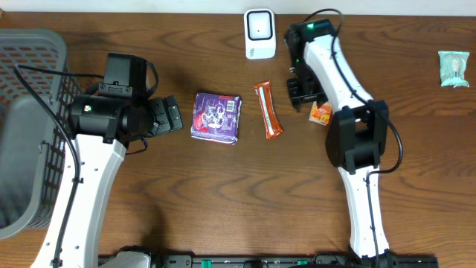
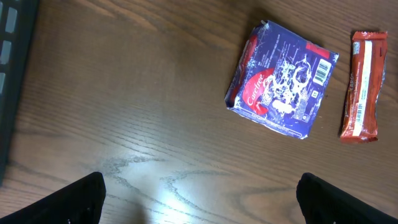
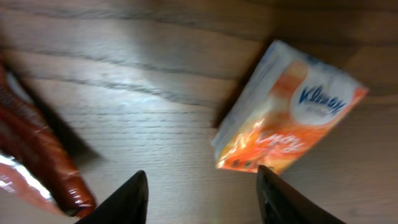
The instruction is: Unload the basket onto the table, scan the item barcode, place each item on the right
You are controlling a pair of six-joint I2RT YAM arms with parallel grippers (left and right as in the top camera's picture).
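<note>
Small orange-and-white Kleenex tissue pack (image 3: 289, 115) lies flat, askew, on wooden desk (image 1: 223, 193); white scanner (image 1: 259, 33) stands apart.

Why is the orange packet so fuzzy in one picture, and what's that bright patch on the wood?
Right wrist view: the orange tissue packet and red snack bar are blurred, probably too close or moving, with pale glare across the table. Left wrist view: sharp, the purple packet crisp, one glare spot. Overhead view: even light, all in focus.
</note>
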